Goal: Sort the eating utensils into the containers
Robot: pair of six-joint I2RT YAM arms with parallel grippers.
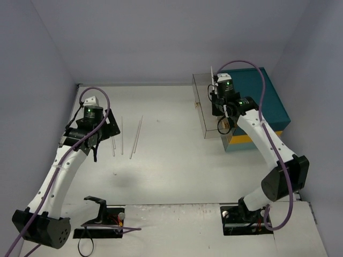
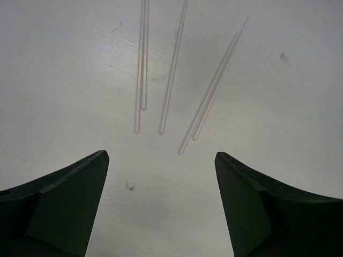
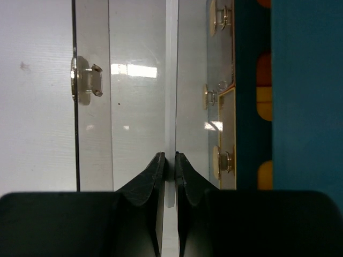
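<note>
At the bottom of the left wrist view, my left pincer stands apart over the counter; several pale utensils lie loose just beyond it; upper right of the top view, my right pincer is clamped on one slim utensil above the clear container; most sorting looks undone.

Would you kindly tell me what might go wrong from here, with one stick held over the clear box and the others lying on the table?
1. The right jaws pinch the thin pale stick narrowly; it may swivel or slip and miss the clear box.
2. The clear sticks on the table lie in near-touching pairs, so the open left jaws may catch two or roll them away.
</note>
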